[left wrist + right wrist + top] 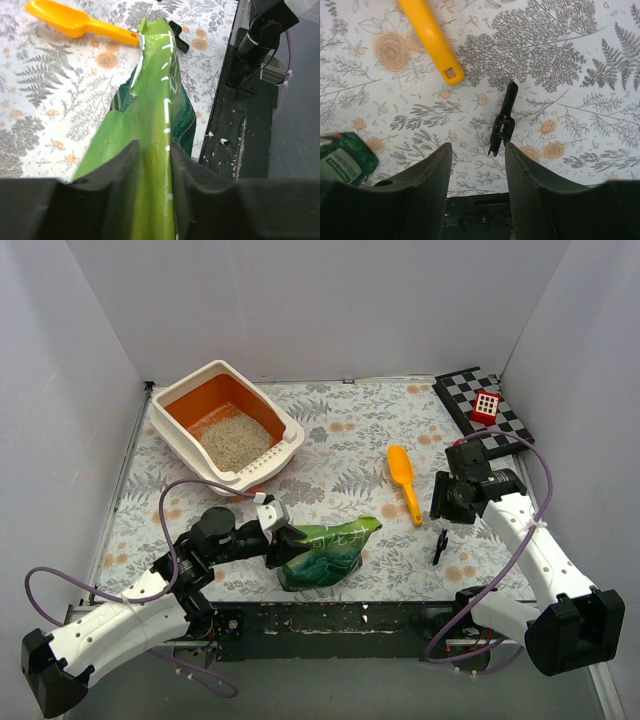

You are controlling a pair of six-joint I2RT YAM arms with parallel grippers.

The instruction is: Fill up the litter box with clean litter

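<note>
- The flowery table (pixel 340 440) is being closed in by white walls.
- Some clean litter (pixel 236 440) is being held in the litter box (pixel 170 425), at the far left corner.
- The green bag (pixel 335 545) is between the opening fingers of the left gripper (pixel 152 150).
- Nothing is being held by the half-open right gripper (pixel 478 147).
- Probably the bag is best being carried upright.

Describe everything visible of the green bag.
The green bag is glossy, crinkled plastic film with white markings and a darker green printed panel. It stands slumped on the floral table near its front edge, top tapering rightward. Its upper fold sits between the fingers of the left gripper; whether pinched is unclear.
</note>
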